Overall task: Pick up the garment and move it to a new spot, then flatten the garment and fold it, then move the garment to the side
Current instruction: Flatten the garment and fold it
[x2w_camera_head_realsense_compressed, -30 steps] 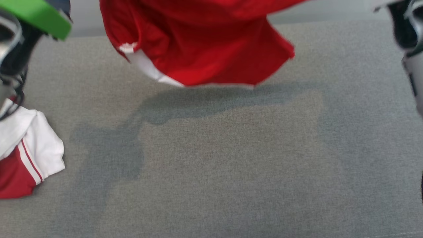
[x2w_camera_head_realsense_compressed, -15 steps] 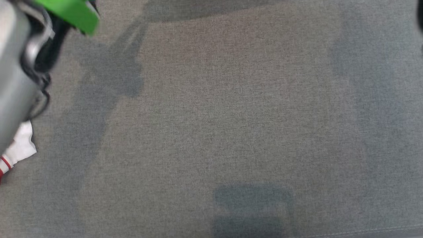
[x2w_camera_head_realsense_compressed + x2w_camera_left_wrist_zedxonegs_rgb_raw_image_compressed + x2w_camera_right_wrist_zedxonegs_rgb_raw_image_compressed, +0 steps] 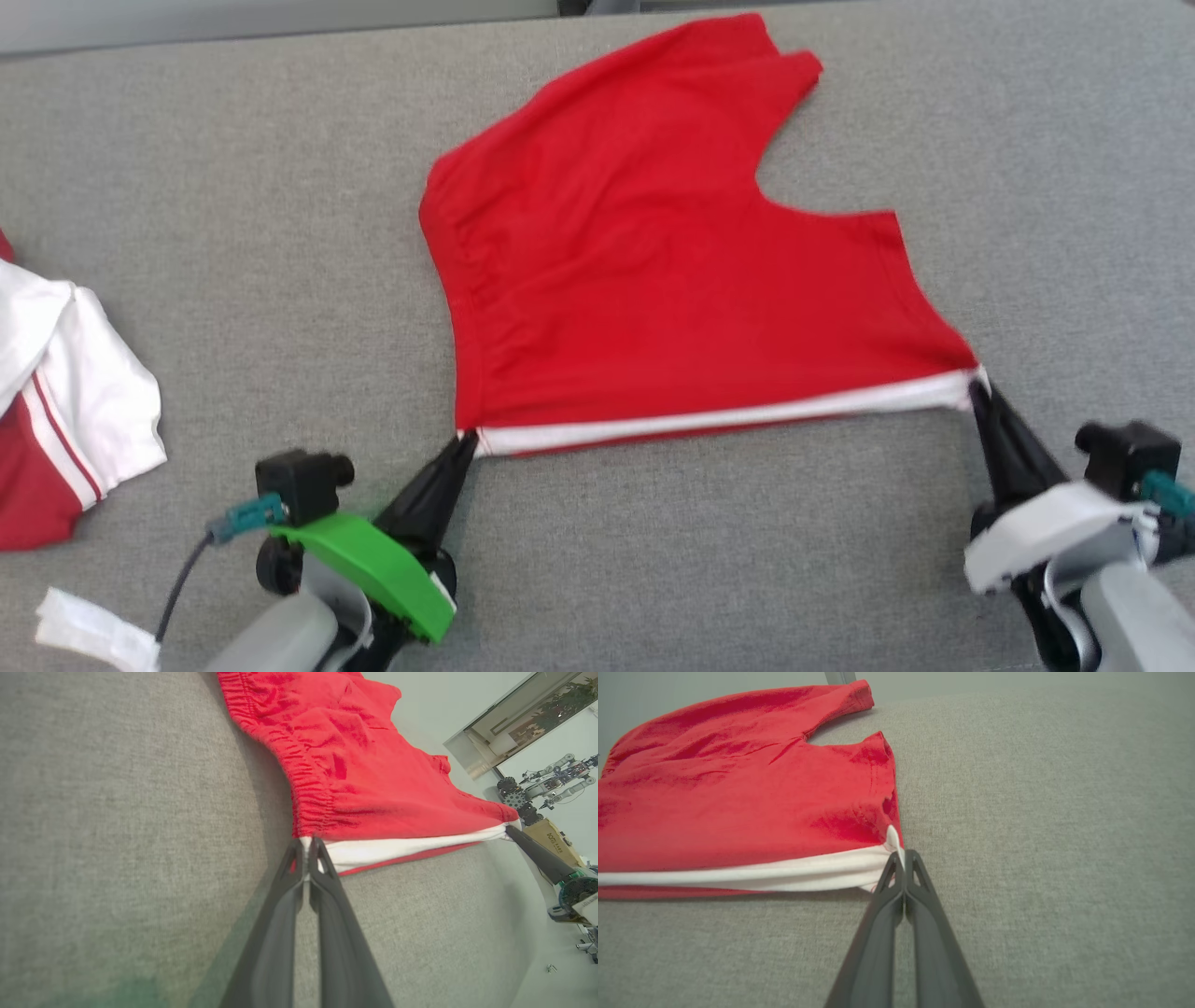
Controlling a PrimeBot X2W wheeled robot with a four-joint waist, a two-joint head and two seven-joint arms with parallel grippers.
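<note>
Lowered from the air, where it hung 1 second ago above its own shadow, the red garment (image 3: 653,261) now lies spread across the gray fabric surface (image 3: 233,187) in front of you, toward the far edge and a little right of centre in the head view. Your 2 grippers meet it at its near edge. The left gripper (image 3: 466,442) has its dark fingers pressed together on the left end of the white band (image 3: 709,422). The right gripper (image 3: 977,390) pinches the band's right end in the same way, and the band runs straight between them. In the right wrist view a thin shadow lies under that band. The left wrist view shows the gathered elastic waistband (image 3: 303,784) running away from your left fingertips along the garment's left side. At the far right, a curved notch separates 2 red flaps. A green cover (image 3: 373,569) sits on your left wrist. Well apart, at the left edge of the head view, a crumpled red-and-white garment (image 3: 65,392) rests on the same surface, with a white scrap (image 3: 93,635) near the bottom left corner. Beyond the surface, the left wrist view catches a cardboard box (image 3: 556,842) and another robot's arms (image 3: 560,767).
</note>
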